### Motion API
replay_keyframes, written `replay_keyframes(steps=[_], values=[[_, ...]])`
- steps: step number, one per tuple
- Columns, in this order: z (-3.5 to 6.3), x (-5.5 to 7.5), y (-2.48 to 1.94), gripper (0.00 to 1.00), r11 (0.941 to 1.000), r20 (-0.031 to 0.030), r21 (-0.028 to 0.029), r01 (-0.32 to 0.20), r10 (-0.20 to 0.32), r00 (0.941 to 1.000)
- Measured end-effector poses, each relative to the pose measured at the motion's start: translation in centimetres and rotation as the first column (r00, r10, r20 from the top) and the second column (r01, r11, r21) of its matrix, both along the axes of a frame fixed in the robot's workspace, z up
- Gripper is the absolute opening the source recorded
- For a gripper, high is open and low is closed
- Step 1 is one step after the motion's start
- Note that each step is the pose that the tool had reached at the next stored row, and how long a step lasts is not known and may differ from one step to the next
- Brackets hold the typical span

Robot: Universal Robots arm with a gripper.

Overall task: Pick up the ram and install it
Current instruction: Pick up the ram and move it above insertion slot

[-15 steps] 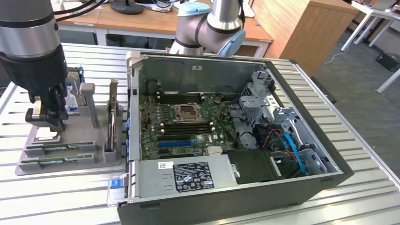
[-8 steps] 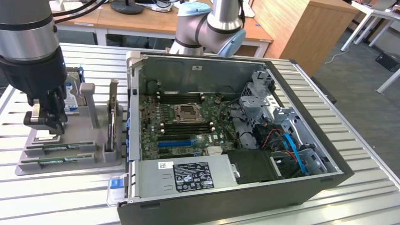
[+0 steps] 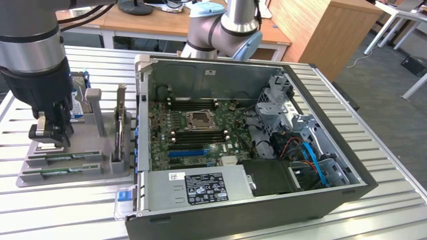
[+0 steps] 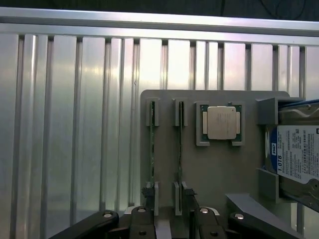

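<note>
Clearly shows the fingers [image 4: 192,204] of the gripper [image 3: 52,136] spread wide, pinching nothing. Finds them poised over one end of two thin green sticks standing on edge in slots: the inner ram stick [image 4: 179,144] and, parallel and just beside it, the outer ram stick [image 4: 152,144], nearer the rim. Cannot tell whether a fingertip touches either stick. Seats both in a grey holder tray [image 3: 100,172] at eight o'clock in the exterior view, well apart from the long black memory slots [image 3: 193,102]. Puts a processor chip [image 4: 222,123] in its own recess just beyond the inner stick, then a hard drive [image 4: 299,159] with a white label past that. Sets the gripper at nine o'clock in the exterior view, on a thick arm dropping from eleven o'clock. Spreads an open computer case [image 3: 320,75] from the centre to four o'clock, lying on its side, with the motherboard [image 3: 167,145] exposed. Adds a power supply [image 3: 200,185] at six o'clock. Rests everything on a slatted metal table [image 3: 373,210].
</note>
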State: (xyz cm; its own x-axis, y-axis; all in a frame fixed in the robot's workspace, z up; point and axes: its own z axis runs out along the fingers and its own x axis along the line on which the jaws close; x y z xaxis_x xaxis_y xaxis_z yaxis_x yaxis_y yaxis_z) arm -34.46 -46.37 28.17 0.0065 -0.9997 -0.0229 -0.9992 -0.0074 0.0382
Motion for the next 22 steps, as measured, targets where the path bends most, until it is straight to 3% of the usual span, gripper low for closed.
replay_keyframes(steps=[8,14,22], values=[[-1.28,0.0,0.0,0.36,1.0,0.0001,0.0,0.0,0.0,1.0],[-1.4,0.0,-0.04,0.36,1.0,0.0,0.0,0.0,0.0,1.0],[-1.41,0.0,-0.91,0.36,1.0,0.0001,0.0,0.0,0.0,1.0]])
